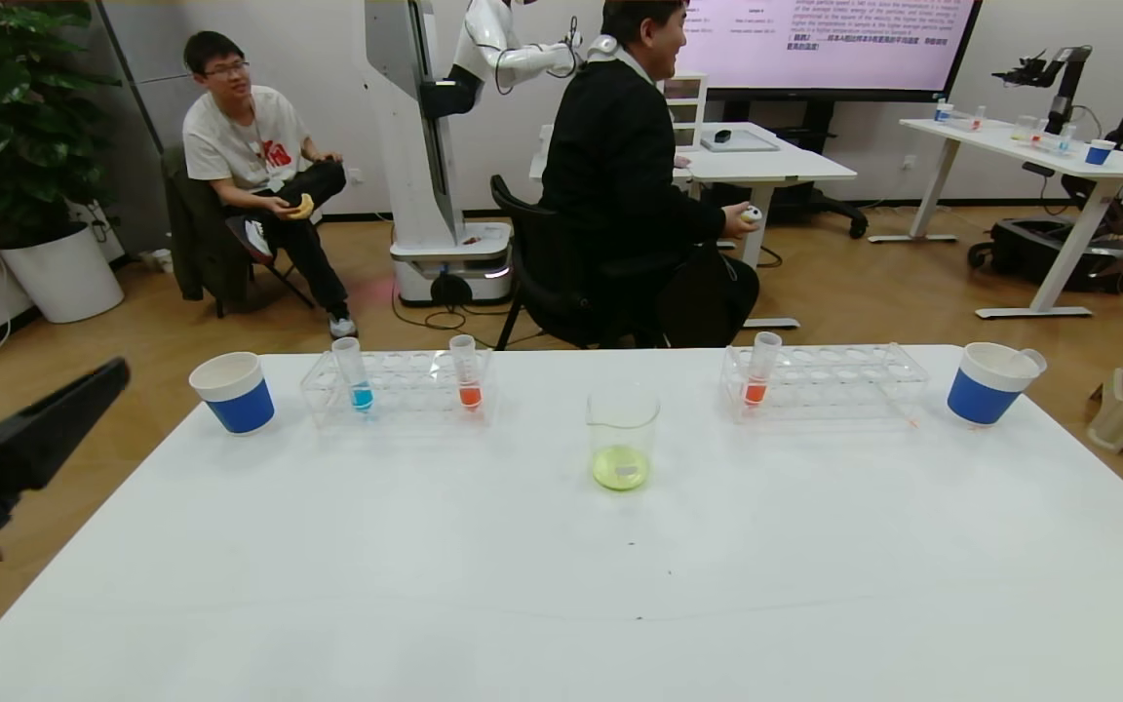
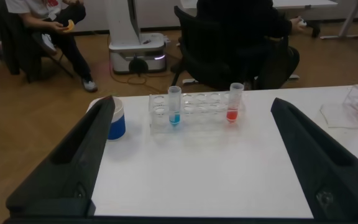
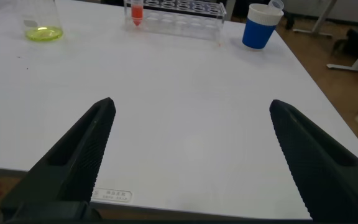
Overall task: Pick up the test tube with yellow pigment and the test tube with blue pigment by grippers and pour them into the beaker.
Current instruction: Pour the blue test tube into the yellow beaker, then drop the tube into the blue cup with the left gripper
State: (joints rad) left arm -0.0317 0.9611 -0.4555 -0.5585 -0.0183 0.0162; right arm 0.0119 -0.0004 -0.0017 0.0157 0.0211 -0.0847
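Beaker (image 1: 623, 436) mid-table, yellow inside — left pincer (image 2: 191, 155) agape off table edge.

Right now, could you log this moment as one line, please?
left gripper open, off-table | right gripper open | blue tube racked | beaker holds yellow

The beaker (image 1: 623, 436) stands upright mid-table, holding yellow-green liquid. At its ten o'clock, the blue-tipped test tube (image 1: 353, 373) stands upright in a clear rack. An empty tube (image 1: 1031, 362) leans in the blue cup at two o'clock.

Legible text on the screen at the back
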